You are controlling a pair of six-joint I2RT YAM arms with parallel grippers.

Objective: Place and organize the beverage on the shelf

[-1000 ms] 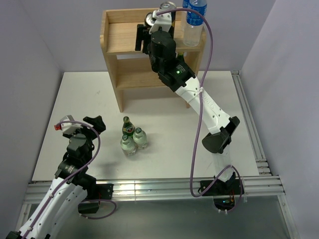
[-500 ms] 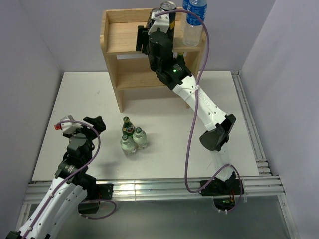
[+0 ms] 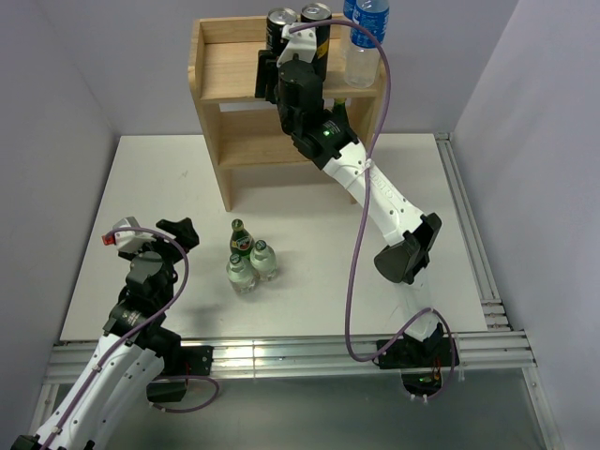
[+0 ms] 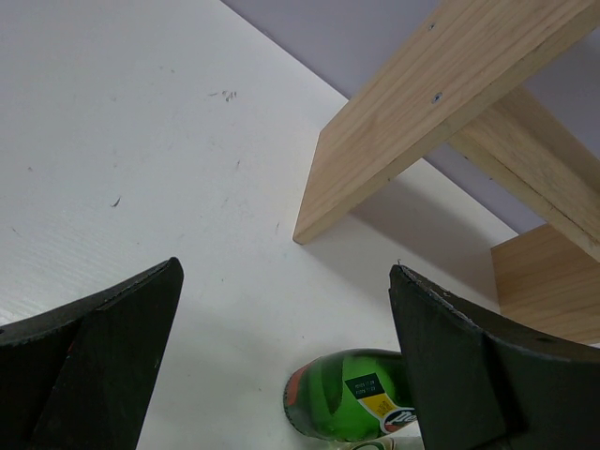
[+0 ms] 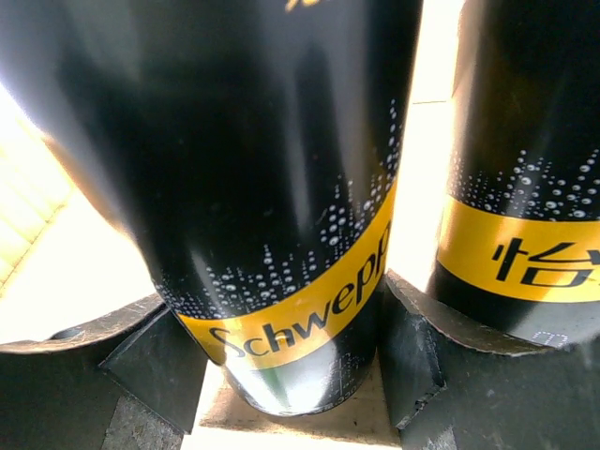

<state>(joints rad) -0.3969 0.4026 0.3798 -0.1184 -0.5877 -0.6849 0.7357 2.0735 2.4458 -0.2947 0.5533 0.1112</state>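
The pale wooden shelf (image 3: 225, 70) stands at the back of the table. On its upper board are two black and yellow cans and two clear water bottles (image 3: 366, 37). My right gripper (image 3: 278, 49) reaches onto that board and is shut low on the left can (image 3: 279, 21), which stands upright on the wood (image 5: 281, 187) beside the other can (image 5: 525, 187). My left gripper (image 3: 178, 232) is open and empty over the table. A green bottle (image 3: 240, 236) and two clear bottles (image 3: 264, 258) stand together to its right. The green bottle (image 4: 352, 408) shows low between my left fingers.
The shelf's left side panel (image 4: 412, 122) stands on the white table (image 3: 141, 187) beyond my left gripper. The lower shelf board (image 3: 253, 141) is partly hidden by my right arm. Grey walls close in at the back and on both sides.
My right gripper has brought the can from a tilted hold to upright on the upper board beside the other can. The left arm has not moved.
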